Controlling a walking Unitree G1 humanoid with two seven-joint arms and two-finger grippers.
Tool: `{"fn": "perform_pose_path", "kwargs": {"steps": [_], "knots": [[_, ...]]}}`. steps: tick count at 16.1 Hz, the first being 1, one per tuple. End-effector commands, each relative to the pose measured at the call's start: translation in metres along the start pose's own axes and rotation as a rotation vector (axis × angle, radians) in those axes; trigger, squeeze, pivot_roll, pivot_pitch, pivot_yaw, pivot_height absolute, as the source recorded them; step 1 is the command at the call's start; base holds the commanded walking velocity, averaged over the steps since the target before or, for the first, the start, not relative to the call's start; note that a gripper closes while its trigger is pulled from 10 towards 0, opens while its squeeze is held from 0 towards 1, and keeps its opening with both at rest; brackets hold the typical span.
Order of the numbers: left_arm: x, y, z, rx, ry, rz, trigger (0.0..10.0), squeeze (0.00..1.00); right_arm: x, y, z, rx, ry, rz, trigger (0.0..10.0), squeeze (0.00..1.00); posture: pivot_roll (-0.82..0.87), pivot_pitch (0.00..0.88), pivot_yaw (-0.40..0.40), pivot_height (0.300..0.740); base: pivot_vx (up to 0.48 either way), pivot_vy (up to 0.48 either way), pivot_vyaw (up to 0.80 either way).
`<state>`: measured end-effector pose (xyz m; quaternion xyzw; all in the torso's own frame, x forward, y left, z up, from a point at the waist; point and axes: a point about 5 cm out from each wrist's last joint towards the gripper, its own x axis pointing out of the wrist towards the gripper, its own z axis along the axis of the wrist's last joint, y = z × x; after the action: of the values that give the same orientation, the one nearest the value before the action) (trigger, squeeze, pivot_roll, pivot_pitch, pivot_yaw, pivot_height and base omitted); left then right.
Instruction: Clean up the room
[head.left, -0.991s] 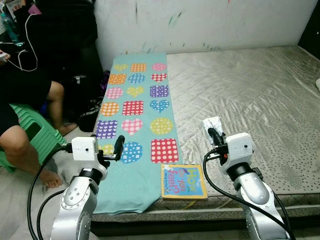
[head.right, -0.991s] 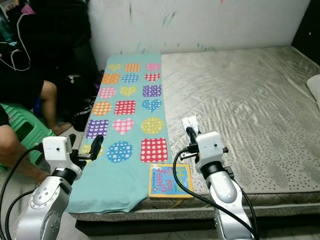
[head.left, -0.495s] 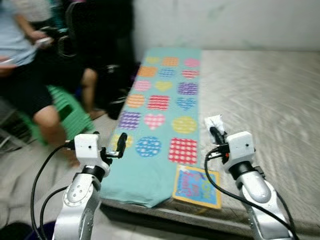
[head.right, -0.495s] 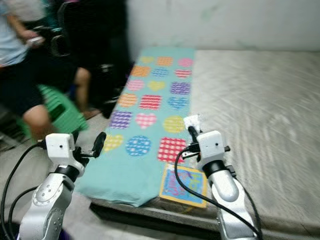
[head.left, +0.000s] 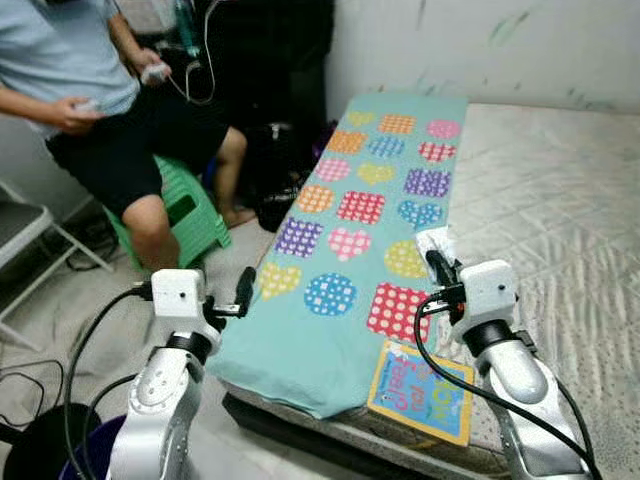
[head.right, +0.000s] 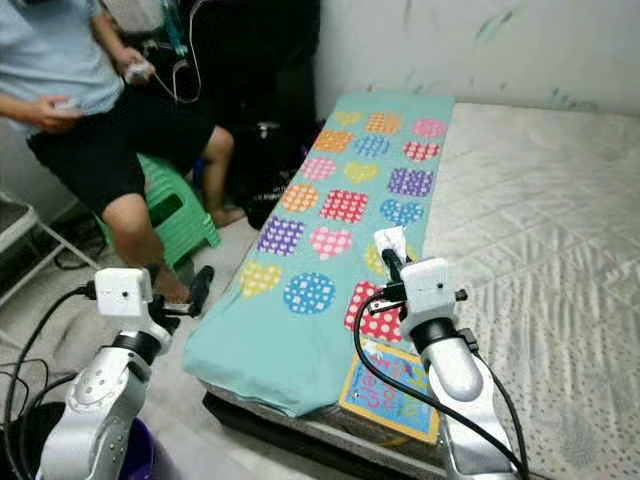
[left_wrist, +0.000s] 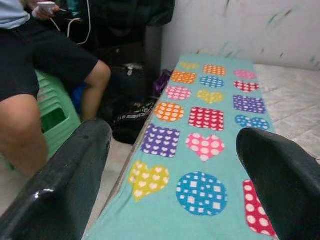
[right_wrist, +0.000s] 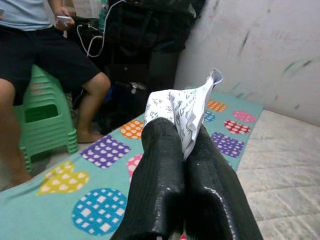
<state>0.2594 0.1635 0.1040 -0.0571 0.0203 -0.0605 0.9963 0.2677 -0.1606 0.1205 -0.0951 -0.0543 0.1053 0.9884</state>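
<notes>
Right gripper (right_wrist: 192, 145), lower centre-right of the head views, clamped tight on a crumpled paper (right_wrist: 182, 107). Paper stands up from between the 2 fingertips, white with dark print, held above the mat (head.left: 380, 190) near the bed's near edge.

Left gripper (head.left: 240, 290), lower left of the head views, fingers spread wide and holding nothing. It hangs off the bed's side, over the floor (head.left: 70, 300), just beside the mat's near corner.

Book (head.left: 422, 392) lies flat at the lower right of the left eye view, on the mattress (head.left: 560, 200) edge, touching the mat's end. Not yet picked up.

Person on a green stool (head.left: 185, 215), upper left, holding a phone; cables trail there. Dark bags (head.left: 280, 175) by the wall between stool and bed.

Progress, as judged: 1 scrap is in hand but not disposed of. A dark bin-like rim (head.left: 45, 465) shows at the lower left corner; cannot tell if it is the drop point. Left to do: drop the paper, deal with the book, perhaps the mat. Early stage.
</notes>
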Motion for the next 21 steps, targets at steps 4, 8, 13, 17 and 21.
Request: {"fn": "perform_pose_path", "kwargs": {"steps": [4, 8, 13, 17, 21], "knots": [[-0.0017, 0.006, 0.001, 0.015, 0.009, 0.006, 10.0, 0.0, 0.0008, 0.0073, 0.0068, 0.0, -0.031, 0.021, 10.0, 0.0, -0.26, 0.0, 0.106, 0.74, 0.0, 0.0, 0.0], [-0.0006, 0.0071, 0.0015, 0.01, 0.014, 0.0, 10.0, 0.0, -0.0016, 0.0085, 0.0054, 0.005, -0.028, 0.016, 10.0, 0.0, -0.26, 0.0, 0.118, 0.74, 0.0, 0.0, 0.0], [0.0001, 0.0098, 0.0029, 0.016, 0.024, -0.004, 10.0, 0.0, -0.0021, 0.0106, 0.0042, 0.023, -0.026, 0.011, 10.0, 0.0, -0.25, 0.0, 0.121, 0.74, 0.0, 0.384, 0.29], [-0.0014, 0.0091, -0.0002, 0.006, 0.047, 0.004, 10.0, 0.0, -0.0022, 0.0086, 0.005, 0.024, -0.027, 0.004, 10.0, 0.0, -0.25, 0.0, 0.118, 0.74, 0.0, 0.48, 0.0], [-0.0005, 0.0086, 0.0031, 0.028, 0.021, -0.012, 10.0, 0.0, -0.0018, 0.0059, 0.0056, 0.016, -0.03, -0.005, 10.0, 0.0, -0.26, 0.0, 0.117, 0.74, 0.0, 0.12, 0.0]]}}
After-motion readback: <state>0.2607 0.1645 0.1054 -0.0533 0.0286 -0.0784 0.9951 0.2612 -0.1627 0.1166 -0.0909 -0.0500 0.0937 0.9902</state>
